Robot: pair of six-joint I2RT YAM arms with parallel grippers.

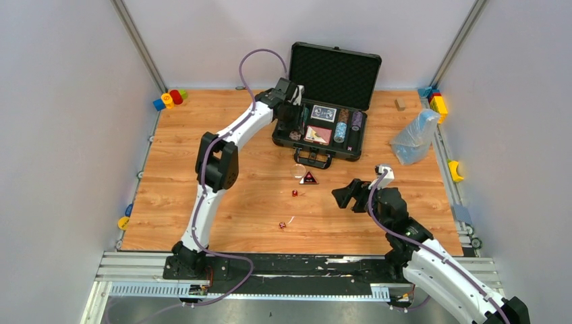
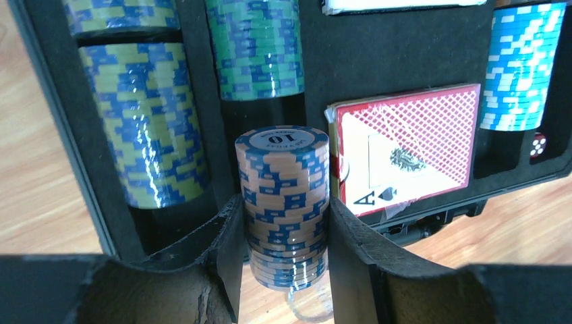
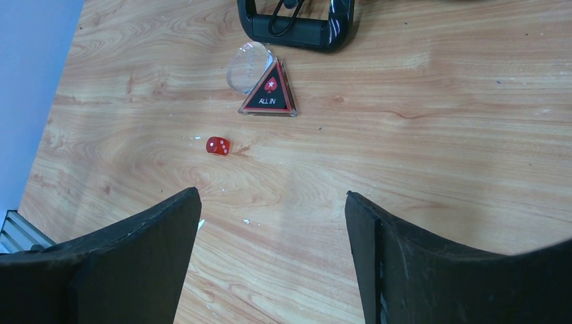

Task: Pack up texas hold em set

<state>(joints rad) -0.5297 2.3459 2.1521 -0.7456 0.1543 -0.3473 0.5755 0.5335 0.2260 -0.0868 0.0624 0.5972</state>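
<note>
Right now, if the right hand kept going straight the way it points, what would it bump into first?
Probably bare table, short of the triangular button; the red die lies just left of the hand's line. Depth is hard to judge.

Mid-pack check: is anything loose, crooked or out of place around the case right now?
Yes. One red die and a second die lie loose on the table, and the ALL IN button and a clear disc sit outside the case, by its handle. Inside, the red card deck looks tilted in its slot.
</note>
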